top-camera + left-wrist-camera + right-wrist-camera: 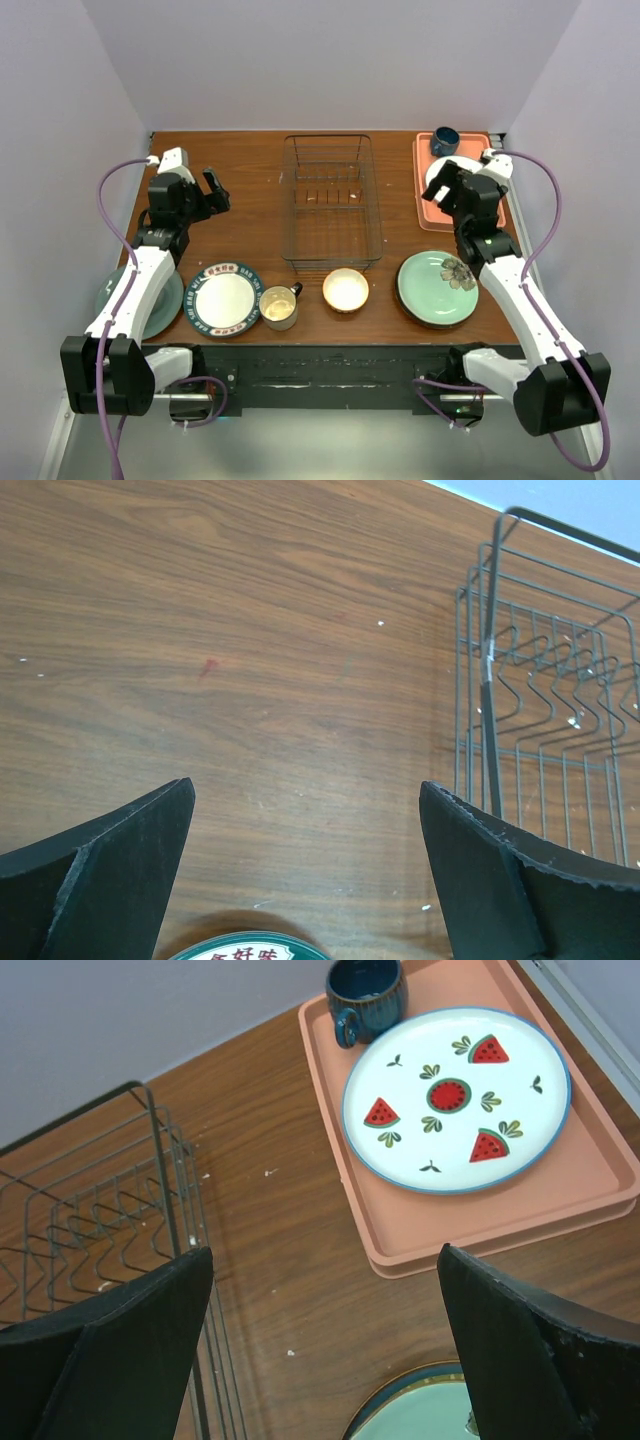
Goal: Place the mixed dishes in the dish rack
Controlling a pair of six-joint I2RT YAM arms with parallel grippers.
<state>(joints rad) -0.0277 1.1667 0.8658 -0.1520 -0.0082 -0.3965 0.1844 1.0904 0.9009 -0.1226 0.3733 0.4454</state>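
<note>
The dark wire dish rack stands empty at the table's middle back. Along the front lie the white plate with dark-blue patterned rim, the cream mug, the small bowl and the pale green flower-marked plate. My left gripper hovers open left of the rack, over bare wood, with the patterned plate's rim just below it. My right gripper hovers open near the salmon tray, holding nothing.
A salmon tray at the back right carries a dark blue cup and a watermelon-patterned plate. Another green plate lies at the front left, partly under my left arm. Pale walls close in the table on three sides.
</note>
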